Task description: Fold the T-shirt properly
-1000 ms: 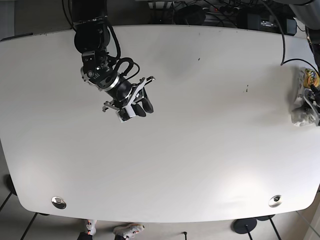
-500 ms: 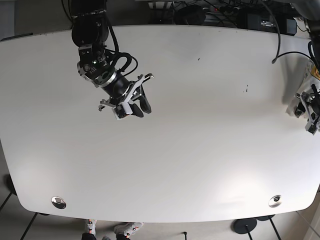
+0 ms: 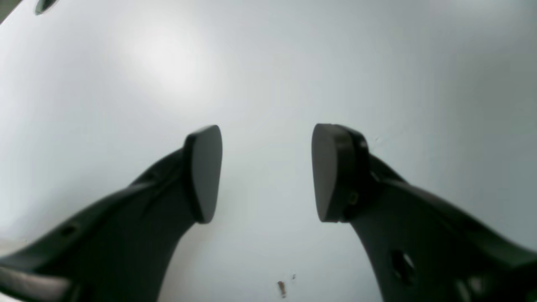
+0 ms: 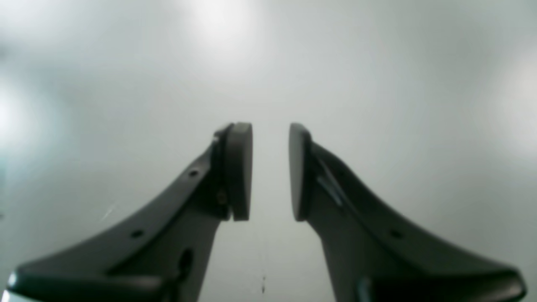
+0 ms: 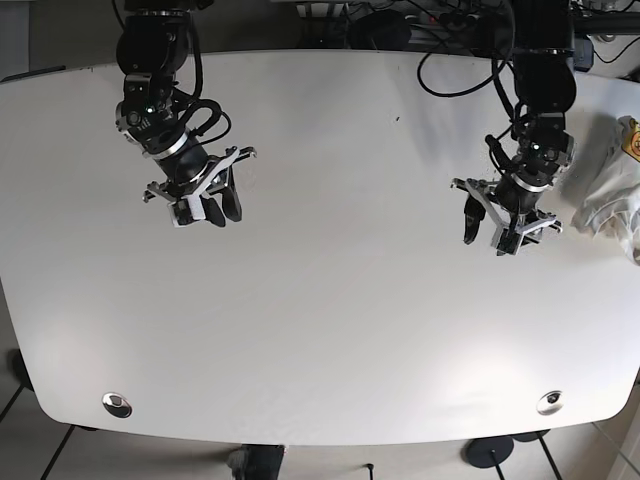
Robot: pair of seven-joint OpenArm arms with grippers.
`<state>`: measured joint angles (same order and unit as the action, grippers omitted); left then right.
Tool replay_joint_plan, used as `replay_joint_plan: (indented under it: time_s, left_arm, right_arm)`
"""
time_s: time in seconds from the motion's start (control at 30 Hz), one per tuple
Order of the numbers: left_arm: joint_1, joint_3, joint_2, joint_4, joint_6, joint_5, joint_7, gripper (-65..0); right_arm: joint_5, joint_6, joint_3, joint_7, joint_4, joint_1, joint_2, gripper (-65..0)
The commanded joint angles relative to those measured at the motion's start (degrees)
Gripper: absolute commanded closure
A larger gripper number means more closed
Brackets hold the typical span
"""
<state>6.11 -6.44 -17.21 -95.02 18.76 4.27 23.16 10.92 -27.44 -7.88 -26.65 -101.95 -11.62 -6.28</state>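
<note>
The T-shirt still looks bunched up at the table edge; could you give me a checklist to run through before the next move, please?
1. T-shirt spread flat on the table: not ok, crumpled at the edge.
2. Left gripper empty and open: ok, wide gap between pads in the left wrist view.
3. Right gripper empty: ok, nothing between its pads; gap narrow.
4. Left gripper on the shirt: not ok, beside it, apart.
5. Whole shirt in view: not ok, cut off by the frame edge.
</note>
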Motion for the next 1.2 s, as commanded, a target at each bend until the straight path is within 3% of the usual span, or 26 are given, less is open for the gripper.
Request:
replay_joint_plan:
  time_s: [0.03, 0.1, 0.13, 0.27, 0.33, 0.43, 0.57, 0.73, 0.83, 0.93, 1.07, 1.2]
  left_arm:
    - [2.1, -0.1, 3.2, -5.1, -2.1, 0.5, -1.9, -32.4]
    - [4.9, -0.1, 6.6, -6.2, -4.2, 0.5, -6.9, -32.4]
    - [7.7, -0.1, 8.5, -6.3, -5.9, -0.6, -12.9, -32.5]
    - [17.5, -0.1, 16.8, -6.3, -8.6, -9.9, -30.3, -32.6]
    - [23.7, -0.1, 20.2, -8.1, -8.5, -13.4, -34.1, -32.6]
    - [31.4, -0.1, 22.5, -9.6, -8.5, -13.7, -37.4, -32.5]
    - [42.9, 0.0, 23.8, -12.8, -8.3, -13.5, -38.8, -32.2]
    - [56.2, 3.1, 20.8, -12.7, -8.5, -13.5, -38.8, -32.1]
    - [62.9, 1.7, 20.5, -11.7, -8.5, -13.5, -38.7, -31.9]
    - [64.1, -0.2, 20.5, -7.9, -8.5, -13.5, -38.7, -31.9]
    - [63.9, -0.9, 20.3, -1.4, -8.5, -13.5, -38.7, -31.9]
    - [62.1, -0.9, 18.1, 4.2, -8.5, -13.5, -38.7, -31.9]
  right_arm:
    - [1.0, 0.23, -0.7, 1.8, -1.0, 0.6, -1.8, -14.4]
    - [0.6, 0.23, -0.7, 4.4, -0.4, 0.2, -2.6, -14.4]
    - [-0.9, 0.23, -0.6, 8.7, 1.0, -0.4, -3.3, -14.4]
    - [-5.0, 0.23, -0.7, 23.2, 5.7, -4.3, -5.2, -14.4]
    - [-5.4, 0.23, -0.6, 28.2, 5.6, -8.2, -5.5, -14.4]
    - [-5.2, 0.14, -0.8, 30.8, 5.5, -13.0, -5.6, -14.4]
    - [-5.1, 0.14, -0.8, 33.9, 3.4, -23.2, -5.9, -14.4]
    - [-5.1, 0.14, -0.5, 39.4, 3.6, -34.8, -5.8, -14.4]
    - [-5.1, 0.32, -0.7, 43.1, 3.9, -41.4, -6.1, -14.4]
    - [-5.0, 0.23, -0.5, 43.5, 5.5, -45.4, -5.9, -14.3]
    - [2.1, 0.23, 2.9, 43.5, 10.9, -47.7, -6.3, -14.3]
    - [2.8, 0.32, 4.8, 43.6, 16.4, -47.1, -6.6, -14.3]
